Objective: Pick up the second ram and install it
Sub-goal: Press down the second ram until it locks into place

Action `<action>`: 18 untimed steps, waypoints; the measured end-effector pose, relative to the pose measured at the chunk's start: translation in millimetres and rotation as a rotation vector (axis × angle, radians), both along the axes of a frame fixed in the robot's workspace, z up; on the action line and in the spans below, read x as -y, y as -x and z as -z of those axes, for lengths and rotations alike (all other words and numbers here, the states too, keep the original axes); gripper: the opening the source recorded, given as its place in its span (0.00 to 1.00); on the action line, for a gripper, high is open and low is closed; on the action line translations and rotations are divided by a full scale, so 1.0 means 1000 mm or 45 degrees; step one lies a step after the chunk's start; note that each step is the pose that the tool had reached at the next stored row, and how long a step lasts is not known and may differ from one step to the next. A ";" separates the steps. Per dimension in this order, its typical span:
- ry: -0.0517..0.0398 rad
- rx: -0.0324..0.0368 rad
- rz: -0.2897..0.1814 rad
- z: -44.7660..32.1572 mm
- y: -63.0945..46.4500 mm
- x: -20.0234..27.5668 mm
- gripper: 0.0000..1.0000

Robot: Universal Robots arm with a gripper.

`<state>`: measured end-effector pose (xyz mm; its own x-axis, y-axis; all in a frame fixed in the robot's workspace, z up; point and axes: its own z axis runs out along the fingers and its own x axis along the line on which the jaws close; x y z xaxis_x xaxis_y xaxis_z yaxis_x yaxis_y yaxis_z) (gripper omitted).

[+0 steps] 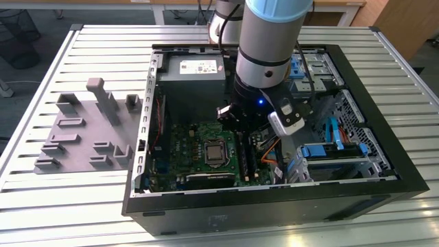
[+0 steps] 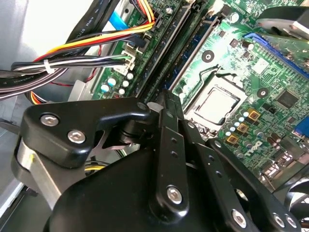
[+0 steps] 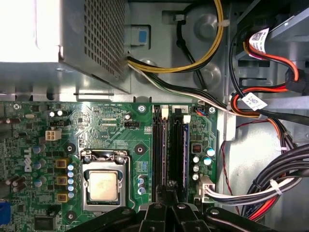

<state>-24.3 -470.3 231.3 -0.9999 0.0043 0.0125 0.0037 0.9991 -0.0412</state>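
My gripper (image 1: pixel 238 126) hangs inside the open computer case, low over the green motherboard (image 1: pixel 185 146). In both wrist views its black fingertips (image 2: pixel 166 96) (image 3: pixel 166 189) are pressed together with nothing visible between them. They sit over the middle of two long memory slots (image 3: pixel 169 145) (image 2: pixel 181 48) that run side by side next to the silver processor (image 3: pixel 103 186). Each slot seems to hold a dark stick seen edge-on. The one further from the processor (image 3: pixel 178 145) has a blue-green tint. Which of them is the second ram I cannot tell.
The black case (image 1: pixel 384 139) lies open on a slatted metal table (image 1: pixel 82 195). A grey tray with upright posts (image 1: pixel 86 131) lies at the exterior view's left. Bundled cables (image 3: pixel 270 188) and blue drive bays (image 1: pixel 329 152) crowd the side of the slots away from the processor. The power supply (image 1: pixel 192 69) sits at the far end.
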 end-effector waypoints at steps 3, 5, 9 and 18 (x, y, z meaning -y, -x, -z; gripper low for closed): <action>0.000 0.0002 0.000 0.0018 0.000 -0.0001 0.11; 0.000 0.0001 0.000 0.0034 0.000 0.0000 0.11; 0.000 0.0001 0.000 0.0066 0.000 0.0000 0.11; 0.001 -0.0002 0.000 0.0121 0.000 0.0001 0.11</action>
